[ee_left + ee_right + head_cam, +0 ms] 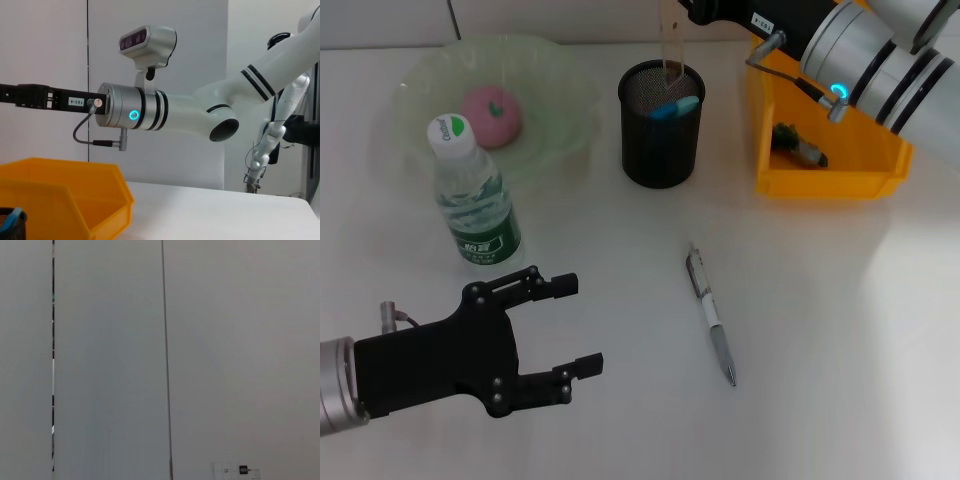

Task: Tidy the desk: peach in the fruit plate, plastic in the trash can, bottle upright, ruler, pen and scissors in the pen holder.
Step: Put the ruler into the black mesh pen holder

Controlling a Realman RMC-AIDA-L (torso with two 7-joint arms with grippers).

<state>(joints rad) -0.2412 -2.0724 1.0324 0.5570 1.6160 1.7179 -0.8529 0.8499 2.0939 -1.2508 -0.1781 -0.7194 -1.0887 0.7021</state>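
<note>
Left claw [565, 325] hovers low over the white desk [840, 330] with its black fingers spread apart and nothing between them, near the upright bottle [472, 195]. Right claw is out of sight past the top edge, above the mesh pen holder [661, 125]; only its arm [880, 55] shows, and I cannot tell whether that claw is clamped on the ruler [671, 45] standing in the holder.

By the look of it most of the job is done: the peach [491, 115] sits in the green fruit plate [555, 100], the bottle stands on its base, something dark lies in the yellow bin [820, 175], and blue handles [675, 106], likely the scissors, poke from the holder. The pen [710, 312] lies flat on the desk, well apart from the holder, so it is what remains.

Writing: the bottle's green label carries characters too small to read, and a tag on the right arm reads "103-4" in the left wrist view.
</note>
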